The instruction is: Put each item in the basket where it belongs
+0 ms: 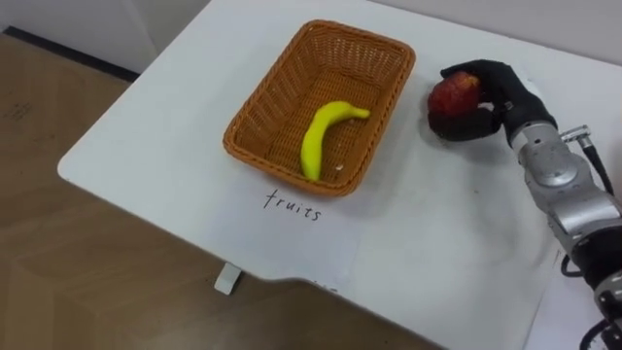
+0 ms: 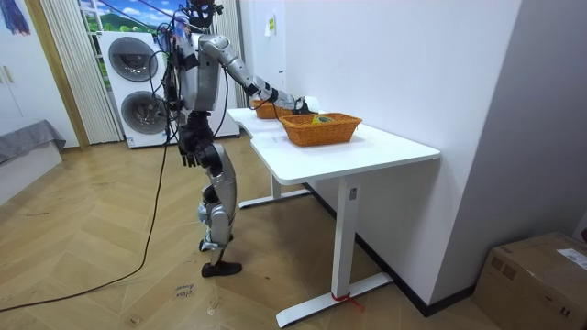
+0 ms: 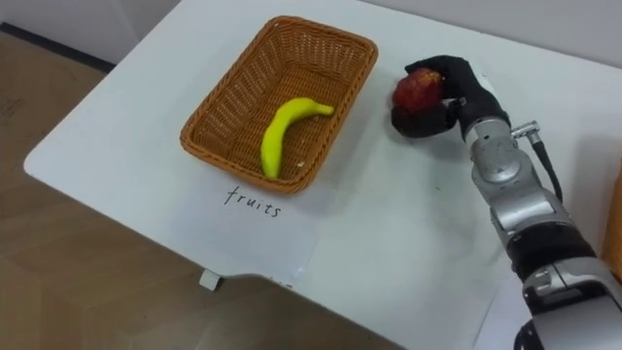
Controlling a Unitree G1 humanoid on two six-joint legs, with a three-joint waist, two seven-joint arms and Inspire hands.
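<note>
Wood-plank flooring [image 1: 58, 262] shows at the left, and over it stands the white bench [image 1: 175, 126] where the sorting is done; in the room view the robot stands upright at the bench's long side with one arm stretched over the top. The left hand [image 2: 188, 148] hangs by its hip, well away from the work, and it is fully open. Moving right, a rectangular orange-brown wicker basket [image 1: 255, 109] sits on the bench with a curved yellow banana [image 1: 326, 136] lying along its floor. A white paper sheet [image 1: 292, 243] with a handwritten word lies just in front of the basket. Right of the basket, near its far corner and clear of its rim, a round red apple [image 1: 455, 95] is in the black right hand [image 1: 507, 92], whose fingers are curled round the fruit from above and behind. Whether the apple rests on the bench or is just off it I cannot tell. At the far right edge, a sliver of another wicker basket [image 3: 617, 228] shows. The step in hand looks like closing the grip on the apple to pick it up for the fruit basket. The next move would call for raising it above the woven wall, swinging it left over the open space beside the banana, then loosening the grip low enough that the apple does not roll or bounce out.
</note>
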